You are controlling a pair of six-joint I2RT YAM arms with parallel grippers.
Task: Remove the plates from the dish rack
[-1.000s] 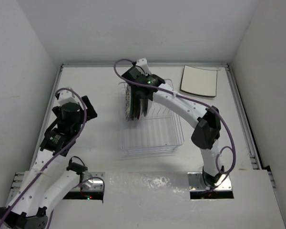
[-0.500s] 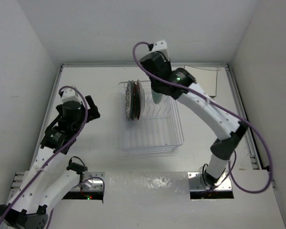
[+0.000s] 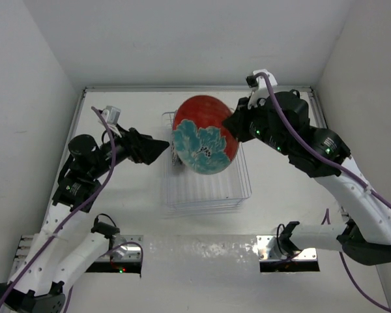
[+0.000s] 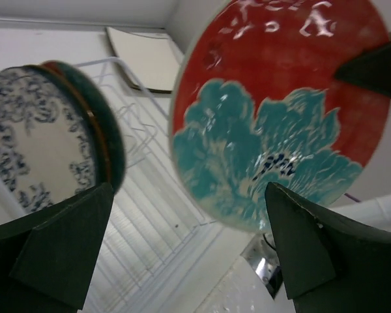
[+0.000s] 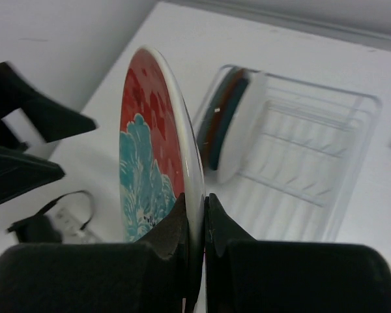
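My right fingers clamp the rim of the glossy round red-and-teal ceramic plate, held on edge over the white wire dish rack. I read this as a handover, since my left fingers gape wide, facing it. The dark teal plate and white floral plate stand upright in the rack.

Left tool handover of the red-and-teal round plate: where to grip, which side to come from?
Grip the red-and-teal round plate by its free left rim, coming from the robot's left. The right tool pinches the opposite rim, the plate hangs clear above the white wire dish rack, and the open left tool faces that side.
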